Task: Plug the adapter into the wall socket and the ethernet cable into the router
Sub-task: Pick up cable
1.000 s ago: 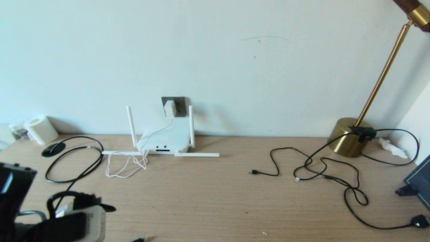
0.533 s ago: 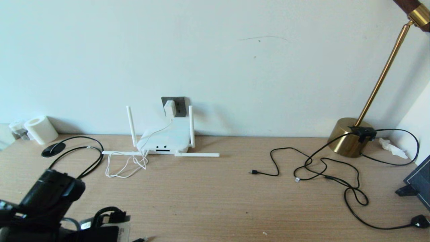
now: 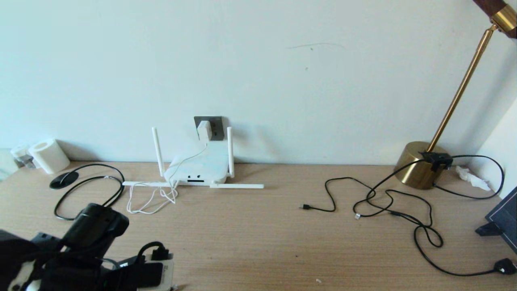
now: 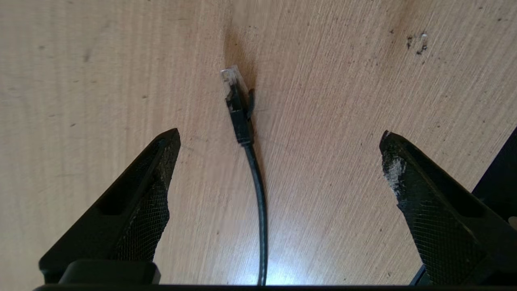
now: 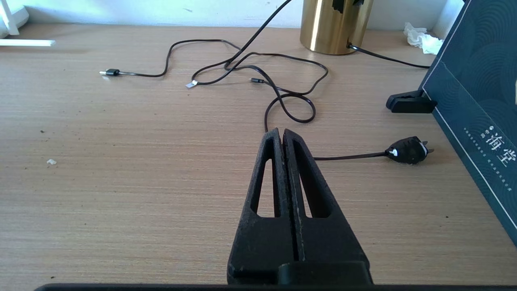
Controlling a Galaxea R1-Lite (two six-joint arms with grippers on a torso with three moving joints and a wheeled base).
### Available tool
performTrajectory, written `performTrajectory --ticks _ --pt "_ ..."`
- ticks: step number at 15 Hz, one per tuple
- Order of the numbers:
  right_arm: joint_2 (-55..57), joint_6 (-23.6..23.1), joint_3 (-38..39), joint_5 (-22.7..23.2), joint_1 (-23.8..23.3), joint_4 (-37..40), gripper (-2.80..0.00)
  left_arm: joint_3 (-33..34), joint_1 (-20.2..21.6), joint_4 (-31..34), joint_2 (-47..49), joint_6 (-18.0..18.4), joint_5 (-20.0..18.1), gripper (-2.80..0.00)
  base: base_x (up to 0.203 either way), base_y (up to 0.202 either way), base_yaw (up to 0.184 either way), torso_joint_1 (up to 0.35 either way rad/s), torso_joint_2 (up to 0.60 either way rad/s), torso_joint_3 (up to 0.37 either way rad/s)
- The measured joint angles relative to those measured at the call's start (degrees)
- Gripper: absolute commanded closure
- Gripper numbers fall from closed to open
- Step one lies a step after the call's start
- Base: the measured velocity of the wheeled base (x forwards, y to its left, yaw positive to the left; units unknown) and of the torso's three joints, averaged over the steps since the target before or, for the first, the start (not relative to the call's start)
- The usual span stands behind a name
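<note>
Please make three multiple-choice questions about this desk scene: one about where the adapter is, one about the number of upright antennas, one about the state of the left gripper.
1. Where is the adapter?
A. In the wall socket
B. Lying on the desk
C. In the right gripper

2. How many antennas of the router stand upright?
A. None
B. Two
C. Four

3. What state is the left gripper in?
A. Shut on the cable
B. Open, around the ethernet cable plug
C. Shut, empty

Answers: 1 A, the white cube sits on the grey plate. 2 B, two stand, two lie flat. 3 B, both fingers stand wide apart, the plug between them untouched.
</note>
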Motion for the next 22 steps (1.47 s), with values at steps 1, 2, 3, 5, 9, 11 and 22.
performTrajectory --ticks 1,2,3,5,9,11,22 --pt "0.0 0.0 0.0 0.0 0.0 0.0 0.00 -0.1 0.0 0.0 0.5 0.0 0.0 -2.80 0.000 0.000 0.000 0.000 0.00 0.000" --pt "0.0 0.0 0.0 0.0 0.0 0.0 0.00 -0.3 0.0 0.0 0.9 0.0 -0.1 -2.80 0.000 0.000 0.000 0.000 0.00 0.000" --pt "0.0 0.0 0.0 0.0 0.0 0.0 0.00 -0.6 0.0 0.0 1.3 0.0 -0.1 -2.80 0.000 0.000 0.000 0.000 0.00 0.000" --pt "0.0 0.0 0.0 0.0 0.0 0.0 0.00 -1.3 0.1 0.0 2.1 0.0 -0.1 -2.80 0.000 0.000 0.000 0.000 0.00 0.000" --pt "0.0 0.0 0.0 0.0 0.0 0.0 0.00 -3.2 1.9 0.0 4.6 0.1 -0.1 -2.80 0.000 0.000 0.000 0.000 0.00 0.000" --pt "0.0 0.0 0.0 0.0 0.0 0.0 0.00 -3.7 3.2 0.0 5.6 0.5 -0.1 -2.80 0.000 0.000 0.000 0.000 0.00 0.000" --pt "0.0 0.0 0.0 0.0 0.0 0.0 0.00 -4.4 4.6 -4.0 10.5 1.0 -0.5 -2.80 0.000 0.000 0.000 0.000 0.00 0.000"
